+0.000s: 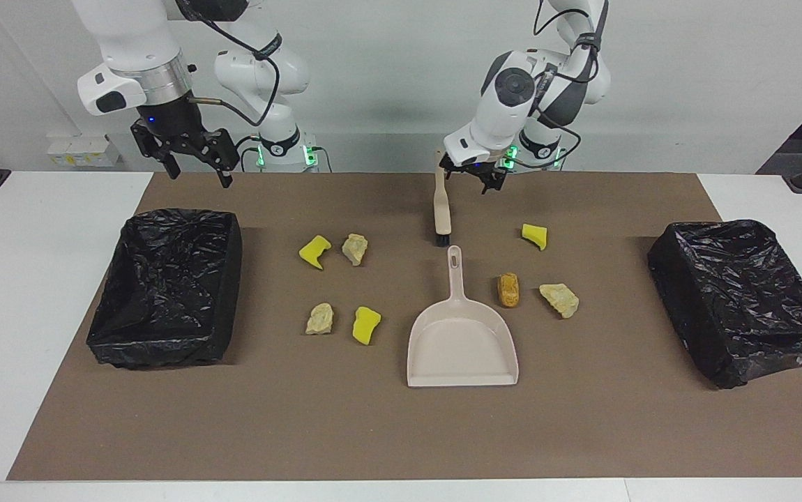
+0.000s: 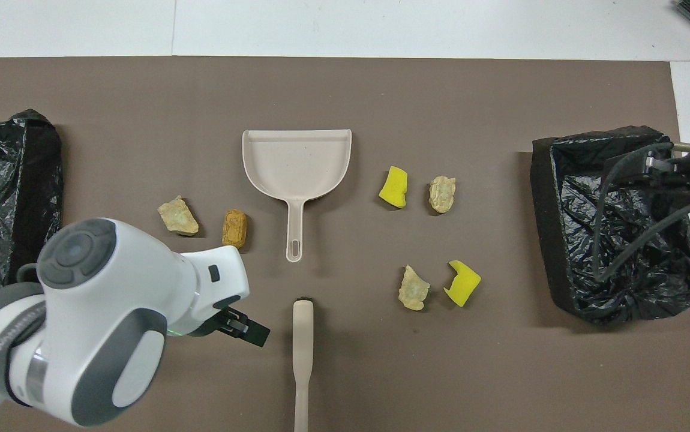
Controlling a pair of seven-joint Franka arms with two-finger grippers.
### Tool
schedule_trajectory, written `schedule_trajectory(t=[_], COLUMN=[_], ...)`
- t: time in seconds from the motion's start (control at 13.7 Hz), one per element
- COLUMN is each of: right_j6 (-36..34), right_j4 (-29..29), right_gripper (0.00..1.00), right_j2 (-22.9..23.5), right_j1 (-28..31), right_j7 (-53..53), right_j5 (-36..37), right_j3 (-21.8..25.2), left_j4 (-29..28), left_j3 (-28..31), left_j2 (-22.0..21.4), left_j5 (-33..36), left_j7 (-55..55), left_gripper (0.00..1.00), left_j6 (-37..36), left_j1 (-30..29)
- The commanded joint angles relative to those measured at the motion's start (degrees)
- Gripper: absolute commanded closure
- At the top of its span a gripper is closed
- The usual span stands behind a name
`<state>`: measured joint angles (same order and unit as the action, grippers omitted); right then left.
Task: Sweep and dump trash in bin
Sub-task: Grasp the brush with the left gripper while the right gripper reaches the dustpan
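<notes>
Left gripper (image 1: 472,180): we see it low over the mat, just beside the top of the brush handle, its wrist tilted toward that handle; the fingers (image 1: 490,184) stand apart, around nothing.
Left arm: we see it fold down from its base, elbow high; in the overhead view its white and grey housing fills the lower corner and hides one yellow piece.
Right gripper (image 1: 195,162): we see it hang in the air above the right-arm bin, fingers spread and empty; this arm waits.
Brush (image 1: 441,208): we see it lie on the mat nearer the robots than the dustpan, in line with the dustpan's handle, dark bristles toward it.
Dustpan (image 1: 462,333): we find it flat at mid-table, handle pointing to the robots.
Trash: we count a yellow piece (image 1: 535,236), an orange-brown lump (image 1: 508,289) and a beige chunk (image 1: 559,299) toward the left arm's end; two more yellow bits (image 1: 314,251) (image 1: 365,325) and two beige chunks (image 1: 355,249) (image 1: 320,318) toward the right arm's end. All lie on the mat, none in a bin.
Bins: we see a black-lined bin (image 1: 167,296) at the right arm's end and another (image 1: 744,300) at the left arm's end.
Writing: we see faint lettering on the left arm's grey band but cannot read it.
</notes>
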<state>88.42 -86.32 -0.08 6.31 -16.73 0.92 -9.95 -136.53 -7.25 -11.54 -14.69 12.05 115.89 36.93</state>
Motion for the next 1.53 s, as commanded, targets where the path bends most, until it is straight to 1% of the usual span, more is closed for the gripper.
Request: schedule_trajectory(t=[0.0,0.22,0.36,0.44,0.73,0.8,0.87,0.95,1.16,1.24,1.38,1.46], right_j6=[-0.79,-0.97,-0.97,-1.23,-1.58,-1.58,-1.41,-1.06,0.17,0.96,4.38,6.57], right_j4=[1.24,1.24,1.24,1.24,0.89,0.20,0.19,0.10,0.01,0.01,0.01,0.01], right_gripper=[0.00,0.00,0.00,0.00,0.00,0.00,0.00,0.00,0.00,0.00,0.00,0.00], right_j2=[0.69,0.69,0.69,0.69,0.35,0.08,0.17,0.08,0.17,0.60,2.53,3.50], right_j1=[0.99,1.33,2.04,2.04,1.95,1.95,1.95,1.78,0.64,-1.19,-4.09,-6.29], right_j7=[1.61,1.87,1.70,1.78,1.87,1.87,1.96,1.87,1.79,1.00,0.91,0.04], right_j5=[-1.27,-1.27,-1.27,-1.27,-1.27,-1.27,-1.27,-1.27,-1.27,-1.19,-0.66,-0.22], right_j3=[-0.51,-0.51,-0.51,-0.60,-0.69,-0.69,-0.69,-0.69,-1.82,-2.18,-2.18,-2.18], left_j4=[-5.58,-9.01,-9.37,-9.46,-9.46,-9.46,-9.46,-9.46,-8.67,-7.36,-1.50,1.93], left_j3=[0.84,0.66,0.66,0.49,0.40,0.40,0.40,0.48,0.75,0.83,1.10,0.92], left_j2=[-2.17,-2.08,-2.17,-2.34,-2.25,-2.25,-2.25,-2.25,-1.82,-2.34,-2.52,-3.04], left_j5=[1.15,1.15,1.15,1.07,1.07,1.07,1.07,1.07,1.07,1.15,1.76,3.68], left_j7=[5.51,10.96,14.22,15.45,20.38,20.91,21.44,21.27,19.24,18.90,17.49,17.40], left_gripper=[0.00,0.00,0.00,0.04,0.44,0.56,0.72,1.00,1.00,1.00,1.00,1.00], left_j6=[5.21,8.21,8.66,8.57,8.22,8.13,8.04,7.69,5.24,2.88,-6.58,-10.90], left_j1=[5.24,9.72,11.05,11.14,13.34,13.43,13.51,13.43,11.94,10.19,6.16,3.00])
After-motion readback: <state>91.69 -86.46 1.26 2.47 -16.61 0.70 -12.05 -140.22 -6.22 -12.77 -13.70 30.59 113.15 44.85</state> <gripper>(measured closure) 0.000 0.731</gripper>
